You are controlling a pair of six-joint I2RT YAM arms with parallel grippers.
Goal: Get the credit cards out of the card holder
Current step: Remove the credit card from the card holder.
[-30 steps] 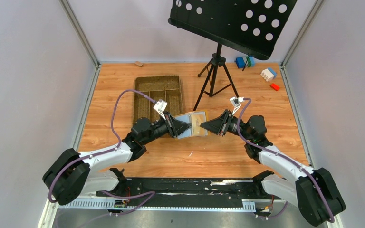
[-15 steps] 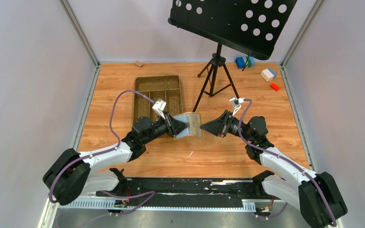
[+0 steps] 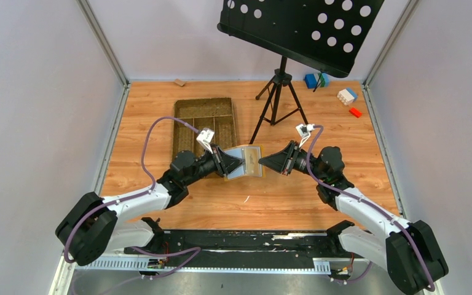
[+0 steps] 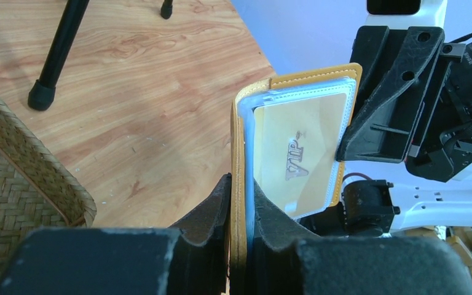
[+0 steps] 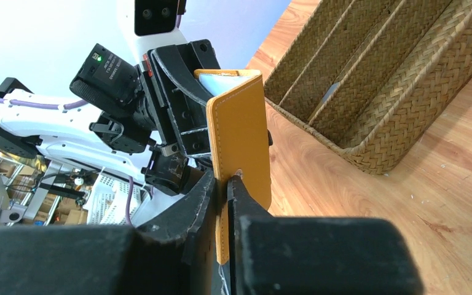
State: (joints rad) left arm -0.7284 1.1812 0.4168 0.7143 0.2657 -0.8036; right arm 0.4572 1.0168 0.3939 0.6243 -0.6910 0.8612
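a wood-grain table (image 3: 160, 110) inside pale walls, seen from above: the open card holder (image 3: 246, 161) hangs over it between both arms, beside the woven tray (image 3: 204, 117).

left wrist view: the left gripper (image 4: 239, 206) is clamped on the holder's folded edge, and a gold vip card (image 4: 298, 157) sits in a clear sleeve.

right wrist view: the right gripper (image 5: 224, 196) pinches the yellow cover.

the card looks thin, stiff and slick, so a pinch on its edge at the sleeve mouth seems best.
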